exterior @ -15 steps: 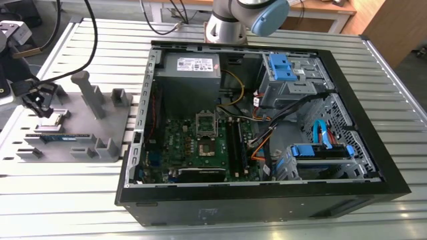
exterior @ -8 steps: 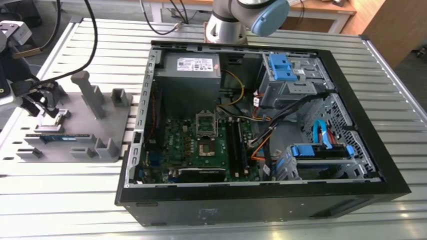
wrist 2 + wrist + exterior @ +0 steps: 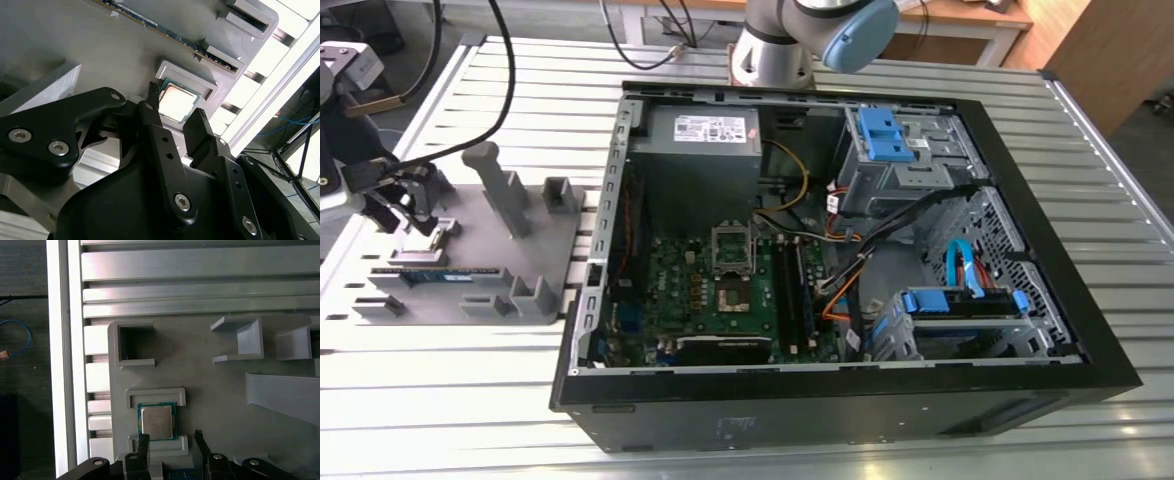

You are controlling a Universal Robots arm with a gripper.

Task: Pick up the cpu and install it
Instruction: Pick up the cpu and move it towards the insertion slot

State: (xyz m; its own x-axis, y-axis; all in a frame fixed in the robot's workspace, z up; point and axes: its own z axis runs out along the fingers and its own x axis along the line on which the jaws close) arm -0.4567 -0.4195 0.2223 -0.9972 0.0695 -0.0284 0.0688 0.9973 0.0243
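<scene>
currently gripper [image 3: 171, 438] low over grey fixture plate [image 3: 220, 405], fingers [image 3: 142, 444] apart, nothing clamped. cpu [image 3: 157, 422] lies flat in plate recess between two pale brackets, close by fingertips; contact hard to judge. in second wrist view one finger hides cpu corner, and memory stick [image 3: 165, 31] is cut off by frame edge.

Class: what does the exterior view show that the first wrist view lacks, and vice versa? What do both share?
Exterior view: the open black computer case with its green motherboard. First wrist view: the small square silver-topped cpu, lying flat and ungripped. Both: the grey moulded parts tray, ribbed metal table and open black claw.
</scene>
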